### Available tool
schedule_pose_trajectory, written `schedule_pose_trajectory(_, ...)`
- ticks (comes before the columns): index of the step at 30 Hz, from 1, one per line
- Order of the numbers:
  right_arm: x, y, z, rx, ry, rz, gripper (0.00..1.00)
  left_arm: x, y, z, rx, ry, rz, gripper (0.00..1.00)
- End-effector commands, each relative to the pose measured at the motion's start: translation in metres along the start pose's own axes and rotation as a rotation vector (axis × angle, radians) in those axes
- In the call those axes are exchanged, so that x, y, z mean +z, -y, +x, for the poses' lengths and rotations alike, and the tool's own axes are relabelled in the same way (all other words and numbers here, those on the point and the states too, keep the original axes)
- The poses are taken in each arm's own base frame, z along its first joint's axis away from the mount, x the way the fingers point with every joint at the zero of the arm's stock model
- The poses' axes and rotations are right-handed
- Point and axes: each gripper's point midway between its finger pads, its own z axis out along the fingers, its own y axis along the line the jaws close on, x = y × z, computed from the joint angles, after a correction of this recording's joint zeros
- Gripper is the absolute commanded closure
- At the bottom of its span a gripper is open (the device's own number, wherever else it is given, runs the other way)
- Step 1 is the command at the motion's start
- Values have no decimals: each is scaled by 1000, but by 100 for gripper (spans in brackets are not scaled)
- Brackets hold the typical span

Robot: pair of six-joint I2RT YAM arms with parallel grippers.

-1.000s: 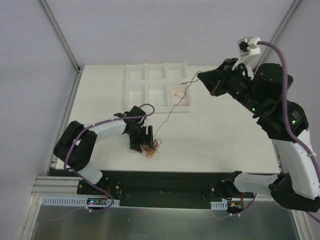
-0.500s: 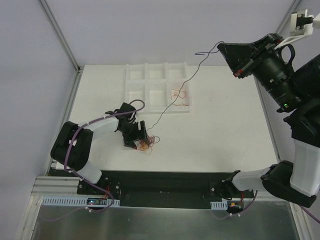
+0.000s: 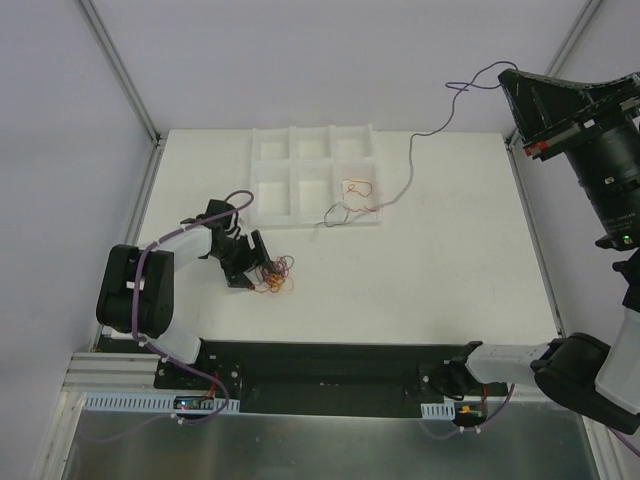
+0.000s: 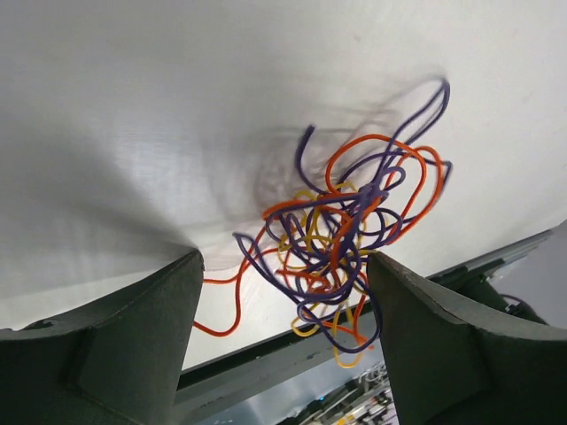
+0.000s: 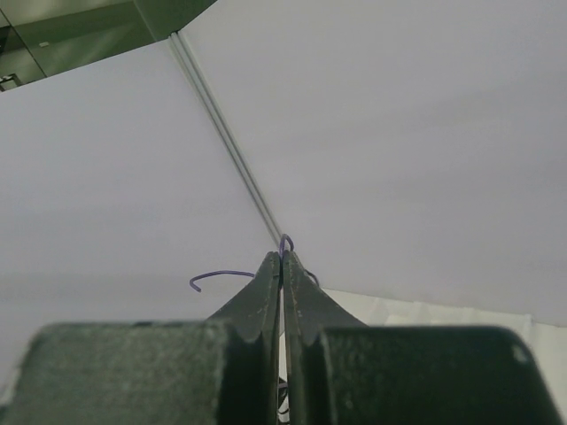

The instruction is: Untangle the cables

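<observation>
Landmark: the white tray (image 3: 292, 160) with six boxes sits at the far middle of the table (image 3: 450, 270).
Left tool: the left tool (image 3: 250, 268) is low on the table, to the near left of the tray and apart from it. Its two fingers (image 4: 133, 345) are spread wide and squeeze nothing.
Tangle: the cables (image 3: 273, 275) are a small knot of purple, orange and yellow loops. They lie on the table between the wide fingers, just right of the left tool. One orange loop reaches the left finger.
Room by the tangle: white table lies all around it. The table's left edge and near edge are both well apart from it.
Red cable: a curly red cable (image 3: 357, 188) lies in the tray's near right box.
Long cable: the long purple cable (image 3: 411, 160) has its low end looped on the tray's near rim. From there it goes up past the tray's right side to the right tool.
Open table: a wide white stretch runs from the tray's right side to the table's right edge.
Right tool: the right tool (image 3: 507, 85) is high in the air, past the tray's far right, over the table's far right corner. Its fingers are pressed tight together, pinching the end of the long purple cable.
</observation>
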Motion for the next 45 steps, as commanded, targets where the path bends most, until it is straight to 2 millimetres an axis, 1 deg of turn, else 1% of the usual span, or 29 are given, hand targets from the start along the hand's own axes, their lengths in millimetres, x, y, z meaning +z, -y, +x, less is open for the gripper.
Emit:
schedule_pose_trajectory(1,-7,8,-29,-45,101,48,100,-3,-54,-12,-32,36,-157,24)
schedule_pose_trajectory(4,-12,4,-38,-43,124,30,100,-11,-65,-26,-82,61,-162,23)
schedule_pose_trajectory(5,-11,4,-36,-44,120,30,100,-14,-65,-29,-88,67,-157,23)
schedule_pose_trajectory(7,-7,9,-25,-45,92,49,100,-23,-68,-38,-107,89,-160,23)
schedule_pose_trajectory(10,-1,15,6,-24,7,61,100,-41,-67,-48,-92,151,-181,23)
schedule_pose_trajectory(14,1,25,59,-10,-140,74,100,-71,-51,-57,-61,251,-157,22)
schedule_pose_trajectory(16,-1,30,74,-5,-187,92,100,-85,-41,-58,-46,290,-129,22)
schedule_pose_trajectory(18,-3,31,85,-4,-217,86,100,-96,-31,-56,-34,312,-99,21)
schedule_pose_trajectory(21,3,33,98,-15,-246,87,100,-109,-19,-54,-20,342,-50,20)
schedule_pose_trajectory(23,14,33,105,-23,-246,81,100,-114,-11,-50,-15,344,-14,20)
schedule_pose_trajectory(24,21,32,104,-24,-233,75,100,-114,-9,-47,-26,337,-1,20)
schedule_pose_trajectory(26,40,30,107,-26,-215,76,100,-112,-5,-40,-35,321,32,20)
schedule_pose_trajectory(28,57,30,105,-38,-193,84,100,-109,1,-31,-27,293,70,20)
schedule_pose_trajectory(30,72,26,95,-47,-161,81,99,-108,6,-22,-9,273,100,20)
schedule_pose_trajectory(31,80,26,97,-58,-160,79,100,-108,8,-17,4,271,109,20)
schedule_pose_trajectory(32,87,25,94,-61,-147,79,100,-109,9,-13,17,273,118,20)
schedule_pose_trajectory(34,103,21,95,-56,-126,66,100,-111,8,-7,15,281,127,19)
schedule_pose_trajectory(35,112,19,94,-49,-106,61,100,-107,11,2,23,264,133,19)
schedule_pose_trajectory(37,128,17,94,-42,-77,50,100,-104,12,11,9,256,144,18)
schedule_pose_trajectory(38,136,18,97,-49,-73,52,100,-103,14,14,14,259,154,18)
schedule_pose_trajectory(40,148,21,96,-64,-49,60,99,-101,15,20,16,260,162,18)
schedule_pose_trajectory(41,154,23,98,-64,-45,68,99,-100,16,22,20,262,165,18)
schedule_pose_trajectory(45,175,38,99,-6,-8,93,100,-100,21,27,44,251,176,18)
